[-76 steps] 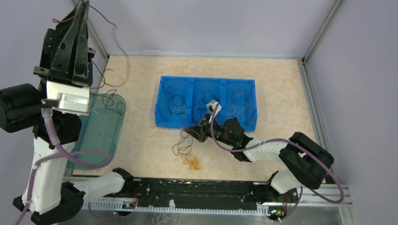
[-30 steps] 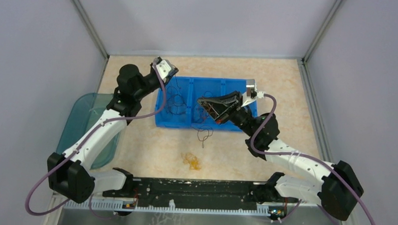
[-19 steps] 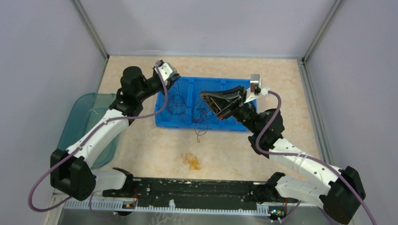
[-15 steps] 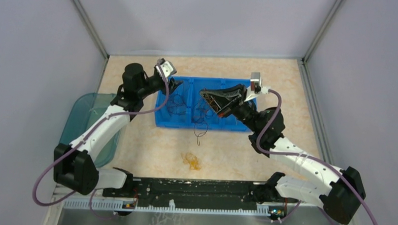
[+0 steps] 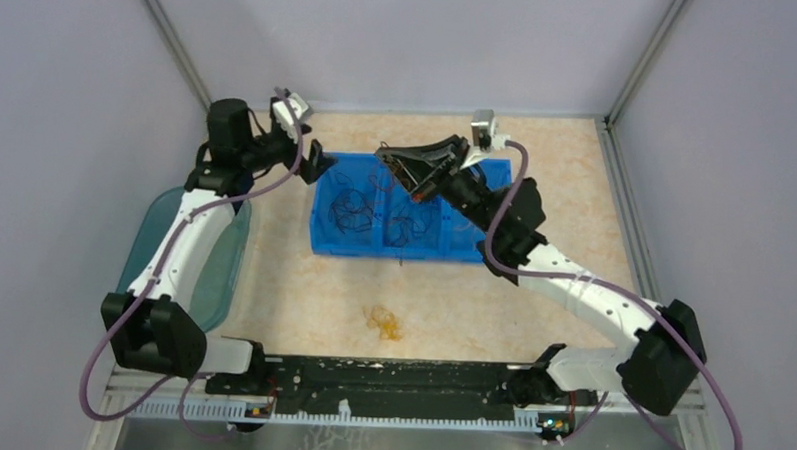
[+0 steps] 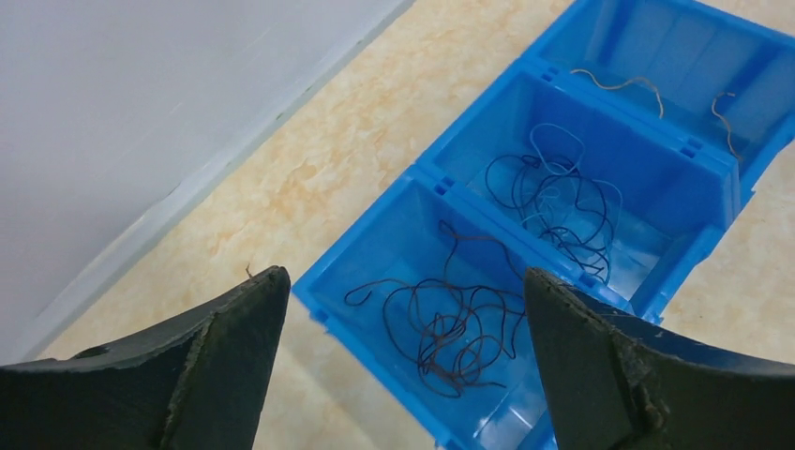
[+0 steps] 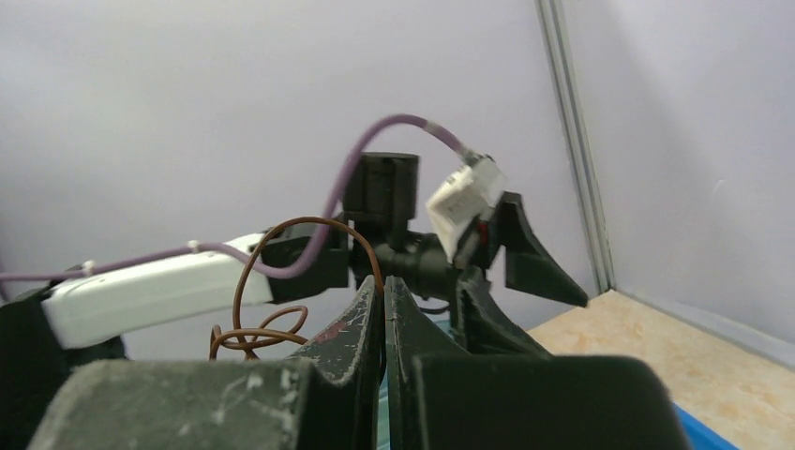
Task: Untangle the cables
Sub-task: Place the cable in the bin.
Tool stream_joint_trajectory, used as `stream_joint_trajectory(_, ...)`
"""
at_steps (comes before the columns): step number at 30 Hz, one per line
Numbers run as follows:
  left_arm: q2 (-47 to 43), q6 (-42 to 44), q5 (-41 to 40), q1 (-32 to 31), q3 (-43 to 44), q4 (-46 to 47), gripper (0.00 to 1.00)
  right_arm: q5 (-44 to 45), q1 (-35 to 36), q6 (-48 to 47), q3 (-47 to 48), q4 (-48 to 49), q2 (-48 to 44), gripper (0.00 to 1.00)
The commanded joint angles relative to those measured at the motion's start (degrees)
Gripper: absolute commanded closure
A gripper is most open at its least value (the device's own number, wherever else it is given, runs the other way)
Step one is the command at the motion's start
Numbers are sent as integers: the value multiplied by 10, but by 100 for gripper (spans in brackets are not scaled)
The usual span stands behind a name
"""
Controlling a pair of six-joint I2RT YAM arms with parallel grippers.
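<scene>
The blue bin (image 5: 494, 246) has three compartments. Dark red-brown cables (image 6: 457, 330) lie in a curly heap in its left compartment, dark blue cables (image 6: 562, 202) in the middle one, and yellow-orange cables (image 6: 619, 84) in the right one. My left gripper (image 5: 315, 164) hangs open beside the bin's back left corner, holding nothing; in its own view the left gripper (image 6: 405, 277) frames the left compartment. My right gripper (image 5: 389, 163) is raised over the bin, shut on a brown cable (image 7: 251, 336) that loops out beside its tips (image 7: 382, 286).
A small yellow-orange clump (image 5: 384, 323) lies on the table in front of the bin. A teal translucent tub (image 5: 188, 268) sits at the left edge under my left arm. Grey walls close the cell on three sides.
My left gripper has opened and drawn back left from the bin, leaving dark cables in the left compartment. My right gripper has risen back and left with its cable.
</scene>
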Motion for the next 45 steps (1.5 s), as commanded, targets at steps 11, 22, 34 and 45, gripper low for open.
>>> stream_joint_trajectory(11, -55, -113, -60, 175, 153, -216, 0, -6, -19, -20, 241, 57, 277, 100)
stream_joint_trajectory(22, -92, -119, -26, 203, 138, -214, 0, 66, -17, -188, 346, -216, 431, 100)
stream_joint_trajectory(34, -99, -98, 14, 204, 140, -219, 0, 265, 22, -338, 459, -526, 484, 80)
stream_joint_trajectory(45, -99, -84, 5, 204, 155, -239, 0, 309, 30, -326, 408, -500, 378, 1)
